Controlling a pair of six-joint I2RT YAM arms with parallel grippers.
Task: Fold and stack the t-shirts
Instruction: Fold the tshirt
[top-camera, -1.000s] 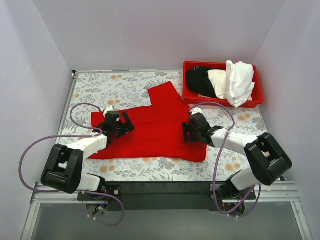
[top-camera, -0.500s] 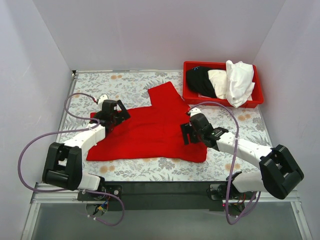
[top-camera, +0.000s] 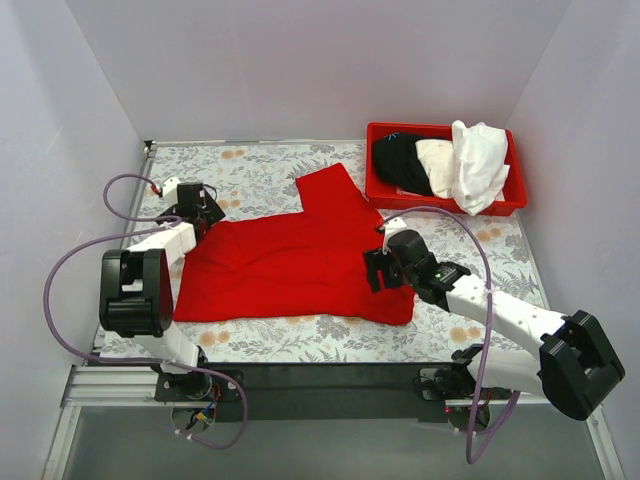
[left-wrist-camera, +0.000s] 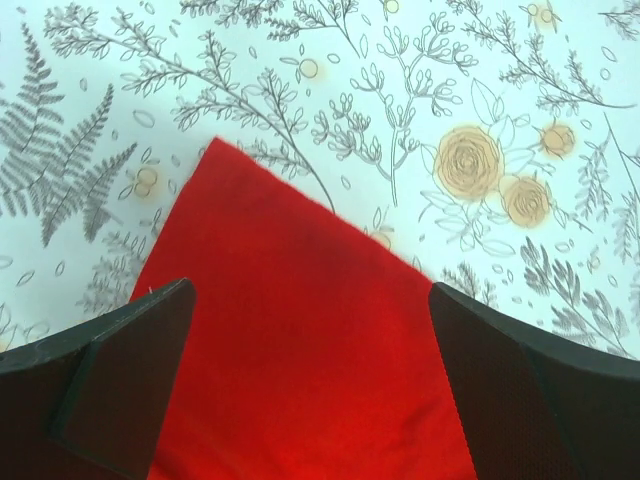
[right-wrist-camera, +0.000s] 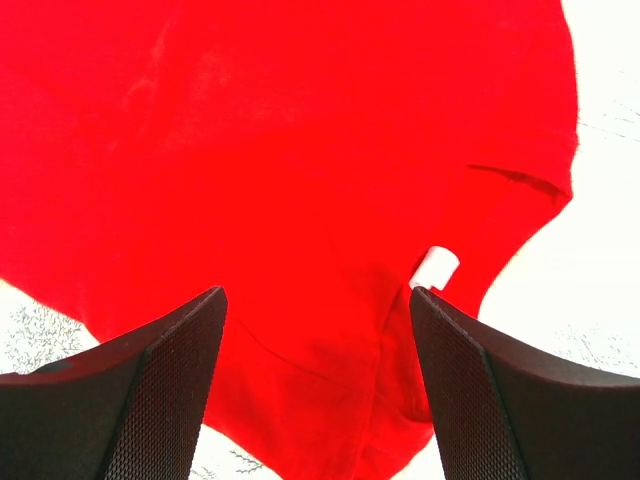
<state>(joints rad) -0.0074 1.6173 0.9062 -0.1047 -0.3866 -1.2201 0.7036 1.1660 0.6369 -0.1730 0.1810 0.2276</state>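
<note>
A bright red t-shirt (top-camera: 290, 265) lies spread flat on the flowered table, one sleeve pointing toward the back. My left gripper (top-camera: 195, 208) hovers open over the shirt's far left corner; in the left wrist view that red corner (left-wrist-camera: 300, 330) lies between the wide-apart fingers (left-wrist-camera: 110, 390), nothing gripped. My right gripper (top-camera: 385, 268) stands open over the shirt's right edge. The right wrist view shows the neck area with a small white label (right-wrist-camera: 435, 267) just past the right finger (right-wrist-camera: 520, 400). White (top-camera: 478, 165), cream (top-camera: 437, 160) and black (top-camera: 400, 160) t-shirts lie bunched in the bin.
A rigid red plastic bin (top-camera: 430, 203) stands at the back right of the table. White walls close in the left, back and right sides. Purple cables loop off both arms near the table's left and right edges.
My left gripper slid from the shirt's left middle out to its far left corner, and that side of the cloth now lies flatter. The right gripper rose slightly.
</note>
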